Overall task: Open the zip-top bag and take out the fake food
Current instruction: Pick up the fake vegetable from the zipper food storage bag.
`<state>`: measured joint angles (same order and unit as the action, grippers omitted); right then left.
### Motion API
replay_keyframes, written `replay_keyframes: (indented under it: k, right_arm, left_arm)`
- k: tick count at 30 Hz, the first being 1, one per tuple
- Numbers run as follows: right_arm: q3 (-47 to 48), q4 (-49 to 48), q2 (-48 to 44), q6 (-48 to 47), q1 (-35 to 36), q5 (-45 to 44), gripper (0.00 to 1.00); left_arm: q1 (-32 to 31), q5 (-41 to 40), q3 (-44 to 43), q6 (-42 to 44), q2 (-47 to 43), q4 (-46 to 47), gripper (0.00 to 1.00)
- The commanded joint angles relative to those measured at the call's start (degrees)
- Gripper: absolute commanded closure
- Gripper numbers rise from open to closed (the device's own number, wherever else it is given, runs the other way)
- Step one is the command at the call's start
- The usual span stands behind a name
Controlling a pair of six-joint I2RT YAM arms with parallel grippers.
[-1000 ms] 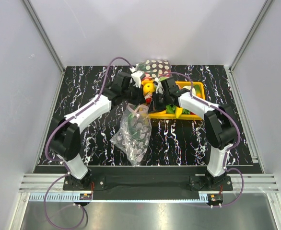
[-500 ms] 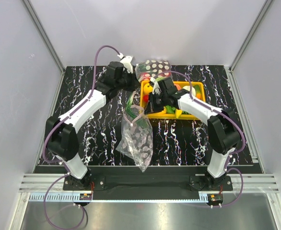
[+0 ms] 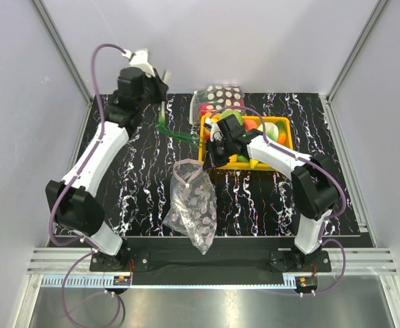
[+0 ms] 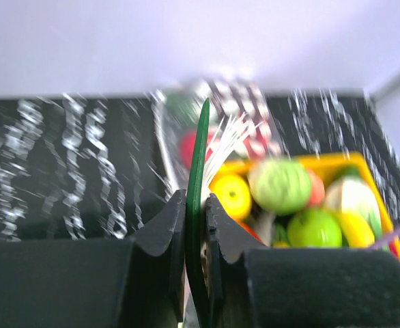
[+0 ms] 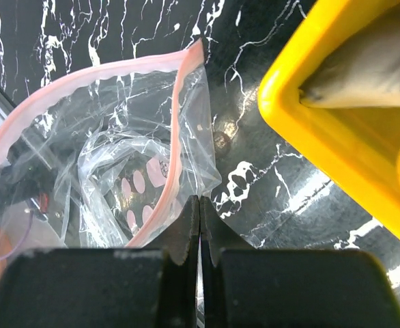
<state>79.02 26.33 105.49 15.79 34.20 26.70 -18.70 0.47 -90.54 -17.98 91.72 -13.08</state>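
Left wrist view blurred; dotted bag [image 4: 234, 102] at upper centre only a smear; pale strands beside the tip of the green piece [image 4: 200, 157] not identifiable; lower end of that piece hidden between the fingers. Right wrist view: tray [image 5: 302, 123] cut off at the right edge; grey-white item inside it unreadable. Bag [image 5: 118, 137] see-through and crumpled; cannot tell whether any food is inside.

Left end effector [image 4: 194, 201]: jaws nearly closed, clamped on the thin flat green piece, which stands upright between the fingers; in the top view the piece [image 3: 164, 126] hangs down from the end effector [image 3: 160, 78] over the tabletop [image 3: 138, 178] at upper left, its lower end reaching the tray's left edge. Right end effector [image 5: 200, 205]: jaws fully closed, pinching the bag's edge where the pink strip [image 5: 84, 75] runs into the fingers; bag mouth gapes toward the camera.

Left arm stretched up and back, wrist high at upper left of the top view. Right arm bent, forearm across the tray [image 3: 285, 133], end effector [image 3: 210, 156] low at the tray's lower-left corner.

Bag [image 3: 194, 205] at lower centre, top edge lifted toward the right end effector, bottom lying on the tabletop. Fake food [image 3: 272, 130] piled in the tray: yellow, green, orange and red pieces [image 4: 282, 184].
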Motion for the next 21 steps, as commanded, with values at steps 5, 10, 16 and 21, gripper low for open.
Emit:
replay_keyframes:
  k: [5,10,16,21]
  right_arm:
    - [4.1,0.3,0.9,-0.8,0.9,0.3,0.98]
    - [8.4,4.7,-1.7,-2.4,0.3,-2.3,0.52]
    - [11.2,13.1,-10.2,-8.6,-0.5,-10.7,0.11]
    - [14.0,19.7,-15.7,-12.2,-1.5,-17.3,0.08]
  left_arm:
    - [2.6,-0.8,-5.7,-0.5,-3.4,1.0,1.00]
    - [2.6,3.6,-7.4,-2.2,-1.8,-5.9,1.00]
    - [2.3,5.7,-11.3,-3.2,2.5,-12.0,1.00]
    - [-1.3,6.3,-16.0,-2.7,6.8,-14.2,1.00]
